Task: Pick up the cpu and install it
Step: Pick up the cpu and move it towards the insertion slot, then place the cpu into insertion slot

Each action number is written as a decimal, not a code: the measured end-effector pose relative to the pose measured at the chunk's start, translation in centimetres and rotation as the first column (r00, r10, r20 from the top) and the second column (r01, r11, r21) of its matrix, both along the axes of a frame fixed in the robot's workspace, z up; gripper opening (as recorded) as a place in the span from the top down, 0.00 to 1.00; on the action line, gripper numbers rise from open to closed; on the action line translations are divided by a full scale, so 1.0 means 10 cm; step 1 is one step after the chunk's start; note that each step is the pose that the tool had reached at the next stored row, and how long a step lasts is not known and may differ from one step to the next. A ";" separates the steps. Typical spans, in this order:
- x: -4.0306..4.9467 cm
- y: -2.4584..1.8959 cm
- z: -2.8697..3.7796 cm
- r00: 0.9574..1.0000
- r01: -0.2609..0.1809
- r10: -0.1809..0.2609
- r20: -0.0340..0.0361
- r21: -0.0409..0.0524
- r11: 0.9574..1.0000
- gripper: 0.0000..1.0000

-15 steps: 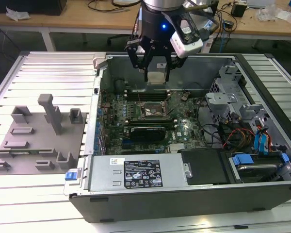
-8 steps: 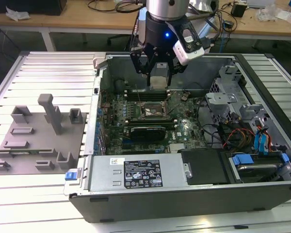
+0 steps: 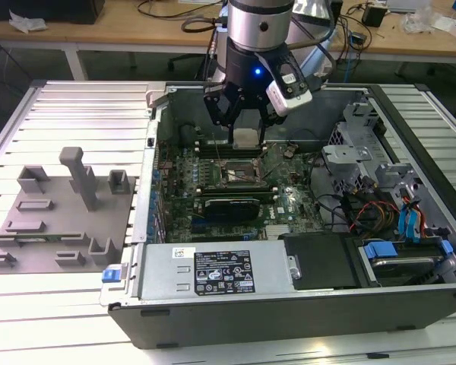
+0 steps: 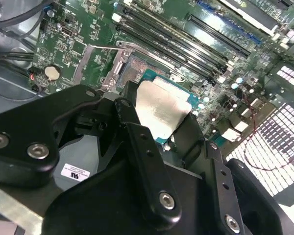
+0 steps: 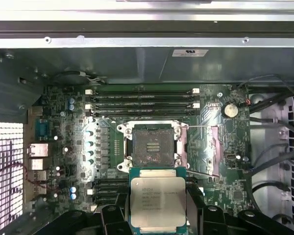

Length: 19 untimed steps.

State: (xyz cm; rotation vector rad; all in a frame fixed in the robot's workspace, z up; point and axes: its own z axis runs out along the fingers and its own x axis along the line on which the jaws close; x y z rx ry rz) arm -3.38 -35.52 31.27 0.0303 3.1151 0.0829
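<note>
"One cpu (image 5: 158, 200) — location?"
"Gripped at two opposite edges by the hand (image 5: 158, 211), its fingers (image 4: 130, 111) closed only as far as the chip's width. It hangs over the motherboard, just short of the open socket (image 5: 152, 146)."
"Orientation?"
"Flat, metal top up. In the first wrist view its slightly longer side runs toward the socket."
"View differences?"
"Exterior view adds one grey tray (image 3: 53, 220) on the counter (image 3: 83, 99), right beside the case — at that view's left."
</note>
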 end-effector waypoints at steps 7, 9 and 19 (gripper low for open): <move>-0.001 0.027 -0.134 1.000 0.000 0.000 -0.001 0.000 1.000 0.45; 0.000 0.039 -0.163 1.000 0.000 0.000 -0.001 0.000 1.000 0.45; 0.000 0.047 -0.227 1.000 0.000 0.000 -0.001 0.001 1.000 0.45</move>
